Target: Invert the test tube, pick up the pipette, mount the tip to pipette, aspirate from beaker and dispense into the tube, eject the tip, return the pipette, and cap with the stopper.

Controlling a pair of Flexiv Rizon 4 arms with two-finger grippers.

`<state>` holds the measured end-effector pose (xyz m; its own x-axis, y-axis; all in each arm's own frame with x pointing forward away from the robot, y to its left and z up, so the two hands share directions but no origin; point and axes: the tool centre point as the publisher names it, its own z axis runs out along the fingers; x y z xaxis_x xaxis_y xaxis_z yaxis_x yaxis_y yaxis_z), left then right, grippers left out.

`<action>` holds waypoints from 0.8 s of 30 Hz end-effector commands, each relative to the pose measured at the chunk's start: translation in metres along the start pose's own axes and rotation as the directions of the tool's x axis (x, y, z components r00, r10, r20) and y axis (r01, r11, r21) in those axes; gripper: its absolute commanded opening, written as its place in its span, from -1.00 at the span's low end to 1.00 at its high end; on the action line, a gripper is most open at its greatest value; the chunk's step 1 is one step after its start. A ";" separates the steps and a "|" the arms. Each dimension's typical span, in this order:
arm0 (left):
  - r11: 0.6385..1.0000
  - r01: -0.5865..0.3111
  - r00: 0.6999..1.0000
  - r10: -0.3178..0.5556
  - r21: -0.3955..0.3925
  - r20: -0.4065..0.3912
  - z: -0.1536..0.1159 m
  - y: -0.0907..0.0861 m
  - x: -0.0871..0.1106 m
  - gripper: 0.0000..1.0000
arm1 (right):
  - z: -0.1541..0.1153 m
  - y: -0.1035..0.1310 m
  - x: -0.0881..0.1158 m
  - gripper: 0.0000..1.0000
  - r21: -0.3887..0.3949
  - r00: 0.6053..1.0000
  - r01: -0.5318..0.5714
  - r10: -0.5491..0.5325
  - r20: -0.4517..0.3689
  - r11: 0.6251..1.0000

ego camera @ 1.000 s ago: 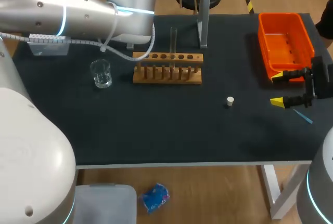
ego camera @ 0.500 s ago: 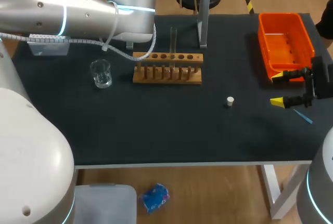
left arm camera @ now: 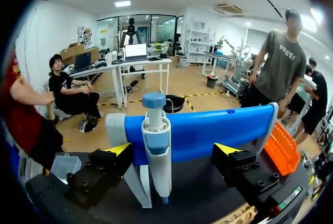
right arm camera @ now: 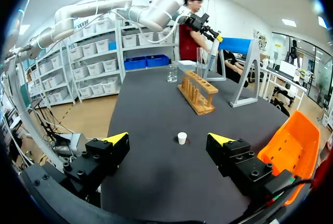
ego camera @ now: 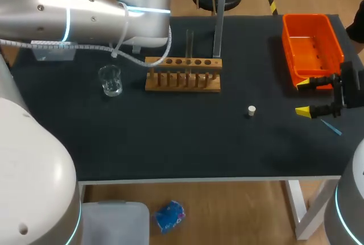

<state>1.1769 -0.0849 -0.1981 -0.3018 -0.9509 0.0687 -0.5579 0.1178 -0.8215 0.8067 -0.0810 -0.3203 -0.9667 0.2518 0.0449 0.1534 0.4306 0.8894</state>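
Here the pipette (left arm camera: 156, 146), smooth pale-blue plastic with a round plunger cap, hangs on the glossy blue stand (left arm camera: 218, 130). It sits between the left gripper's (left arm camera: 174, 150) wide-spread fingers, which don't touch it. The head view hides both behind the arm. The right gripper (ego camera: 303, 96) gapes empty. The stand's post has shifted slightly left.

Beaker (ego camera: 110, 80) left of rack (ego camera: 183, 77), test tube (ego camera: 189, 43) upright in rack, pipette (left arm camera: 157, 146) on stand (ego camera: 216, 29) behind rack, stopper (ego camera: 251, 110) near-right of rack, bin (ego camera: 289, 52) far right, pipette tip (ego camera: 331, 127) nearer than bin.
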 end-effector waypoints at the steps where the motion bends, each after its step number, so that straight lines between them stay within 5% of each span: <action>1: 1.000 -0.003 1.000 0.003 0.014 -0.006 -0.011 0.003 -0.001 1.00 | -0.001 0.000 0.001 1.00 0.002 1.000 0.000 0.000 0.002 1.000; 10: 0.999 -0.035 0.999 0.035 0.041 -0.005 -0.023 -0.004 -0.001 1.00 | -0.001 0.000 0.001 1.00 0.002 1.000 0.000 0.000 0.002 1.000; 16: 0.990 -0.110 0.990 0.117 0.088 -0.082 -0.033 -0.013 0.003 1.00 | -0.001 0.000 0.001 1.00 0.002 1.000 0.000 0.000 0.002 1.000; 22: 0.967 -0.220 0.954 0.240 0.127 -0.178 -0.050 -0.020 0.006 1.00 | -0.001 0.000 0.001 1.00 0.002 1.000 0.000 0.000 0.002 1.000; 24: 0.950 -0.263 0.922 0.298 0.166 -0.246 -0.056 -0.023 0.009 1.00 | -0.001 0.000 0.001 1.00 0.002 1.000 0.000 0.000 0.002 1.000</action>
<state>1.1555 -0.0933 -0.1545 -0.5245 -0.8480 -0.0764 -0.3590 0.3016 -0.8833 0.8067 -0.0810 -0.3203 -0.9668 0.2518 0.0447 0.1533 0.4306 0.8894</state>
